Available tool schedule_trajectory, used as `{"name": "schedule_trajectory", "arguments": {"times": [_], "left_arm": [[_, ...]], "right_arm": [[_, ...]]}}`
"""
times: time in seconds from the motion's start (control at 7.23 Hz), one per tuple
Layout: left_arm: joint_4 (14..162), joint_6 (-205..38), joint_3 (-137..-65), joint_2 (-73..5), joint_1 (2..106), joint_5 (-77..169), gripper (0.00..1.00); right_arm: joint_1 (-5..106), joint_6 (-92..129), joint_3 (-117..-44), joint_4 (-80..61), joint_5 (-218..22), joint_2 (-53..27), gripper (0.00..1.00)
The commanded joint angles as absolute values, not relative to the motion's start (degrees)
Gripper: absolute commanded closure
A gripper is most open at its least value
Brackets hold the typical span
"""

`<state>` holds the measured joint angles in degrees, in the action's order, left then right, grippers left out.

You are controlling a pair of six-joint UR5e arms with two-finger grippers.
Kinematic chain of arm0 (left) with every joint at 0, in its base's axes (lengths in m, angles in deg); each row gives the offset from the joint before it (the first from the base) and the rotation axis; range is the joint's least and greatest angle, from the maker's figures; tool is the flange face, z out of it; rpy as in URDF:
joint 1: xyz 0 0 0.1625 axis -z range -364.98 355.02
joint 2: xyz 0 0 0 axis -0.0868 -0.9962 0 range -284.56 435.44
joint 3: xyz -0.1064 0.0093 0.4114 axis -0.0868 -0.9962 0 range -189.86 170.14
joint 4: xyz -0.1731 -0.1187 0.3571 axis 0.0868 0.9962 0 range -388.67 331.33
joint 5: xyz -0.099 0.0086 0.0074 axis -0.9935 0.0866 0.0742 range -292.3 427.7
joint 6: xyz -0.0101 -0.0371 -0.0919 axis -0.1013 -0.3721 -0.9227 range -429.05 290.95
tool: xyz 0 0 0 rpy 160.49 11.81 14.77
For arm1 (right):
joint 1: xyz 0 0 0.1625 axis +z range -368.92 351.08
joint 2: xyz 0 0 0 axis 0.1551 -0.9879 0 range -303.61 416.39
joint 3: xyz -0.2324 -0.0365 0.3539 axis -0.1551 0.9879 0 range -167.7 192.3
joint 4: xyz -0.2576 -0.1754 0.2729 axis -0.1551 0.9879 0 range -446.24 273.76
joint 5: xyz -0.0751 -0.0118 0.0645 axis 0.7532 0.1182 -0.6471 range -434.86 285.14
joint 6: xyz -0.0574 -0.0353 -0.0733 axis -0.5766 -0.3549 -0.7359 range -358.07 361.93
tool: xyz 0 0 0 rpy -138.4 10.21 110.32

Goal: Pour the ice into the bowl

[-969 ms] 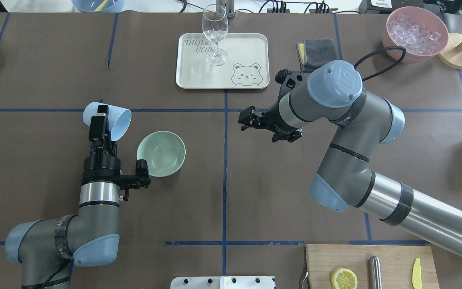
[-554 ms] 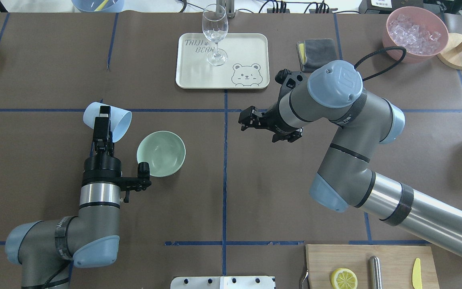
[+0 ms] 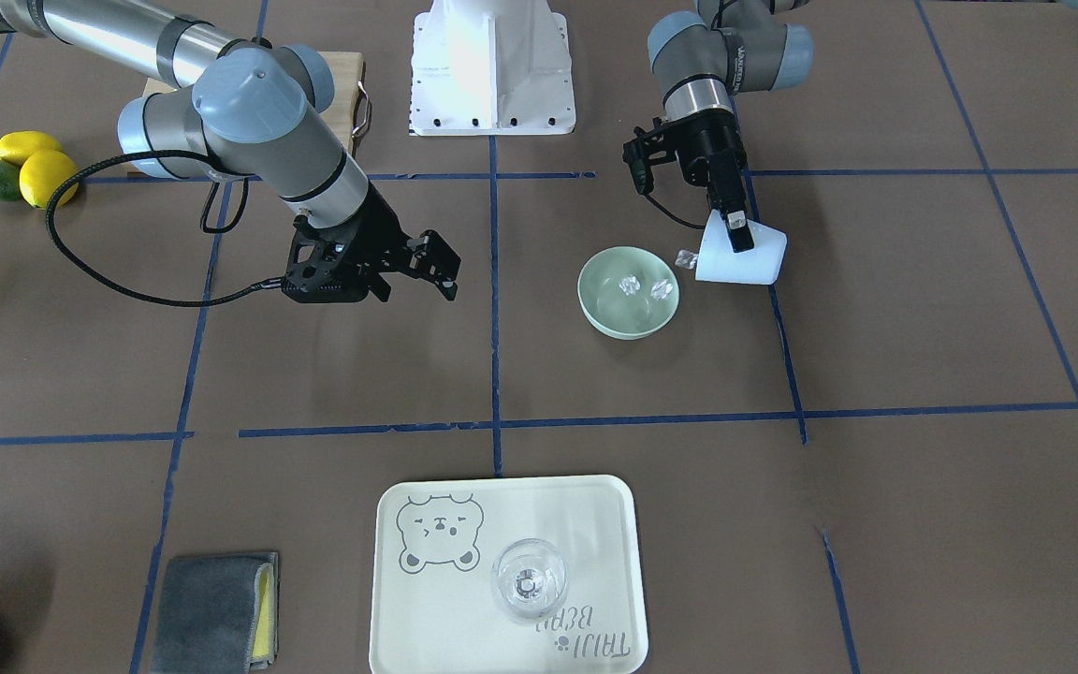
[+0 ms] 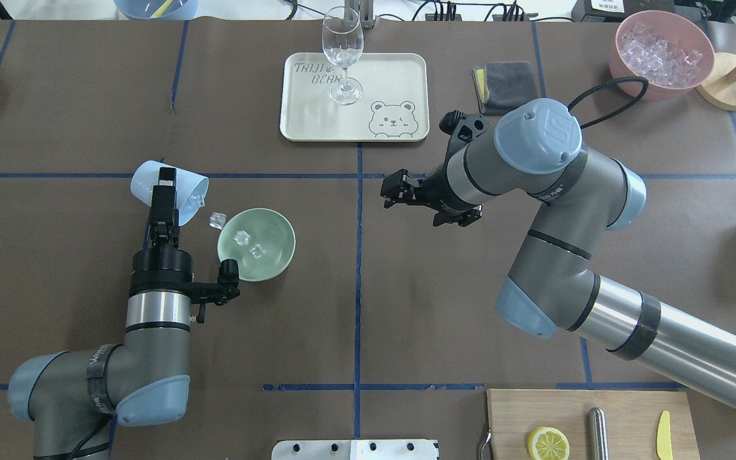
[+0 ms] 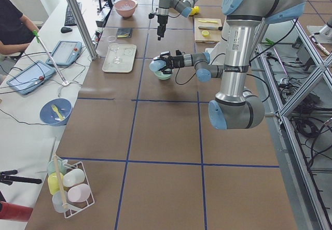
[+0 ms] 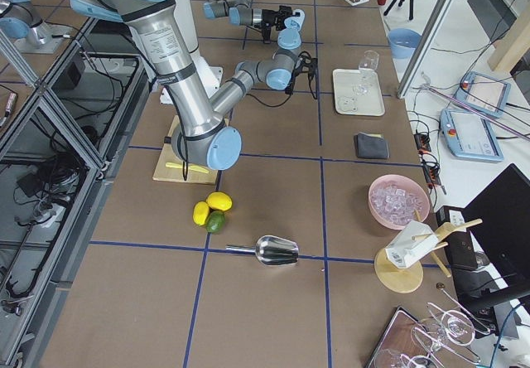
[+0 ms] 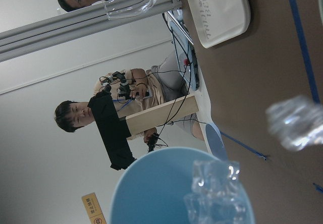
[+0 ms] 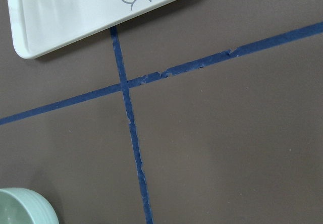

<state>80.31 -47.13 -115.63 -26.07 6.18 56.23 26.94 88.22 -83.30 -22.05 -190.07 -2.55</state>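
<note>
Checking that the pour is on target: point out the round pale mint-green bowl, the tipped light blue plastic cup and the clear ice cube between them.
Pale mint-green bowl (image 4: 274, 244): overhead view, bare inner wall.
Light blue cup (image 4: 141, 181): overhead view, outer side wall.
Clear ice cube (image 4: 217, 220): overhead view, its middle.

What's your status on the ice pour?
Left gripper shut on blue cup, tipped at bowl. Two ice cubes in bowl, one mid-air, more at cup mouth. Right gripper open, off to the side. Nothing blocking.
</note>
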Motion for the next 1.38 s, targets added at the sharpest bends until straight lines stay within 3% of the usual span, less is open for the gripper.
{"name": "schedule_trajectory", "arguments": {"times": [0.0,0.83,1.25], "left_arm": [[80.31,-43.83,-115.85,-26.07,6.18,56.98,1.00],[80.75,-43.65,-117.34,-26.07,6.18,56.19,1.00],[80.84,-43.30,-122.17,-26.07,6.18,45.32,1.00]], "right_arm": [[26.94,88.23,-83.24,-22.43,-190.09,-2.58,0.00],[26.85,88.50,-83.24,-22.60,-190.00,-2.50,0.00],[26.76,88.76,-83.41,-22.60,-190.00,-2.50,0.00]]}}
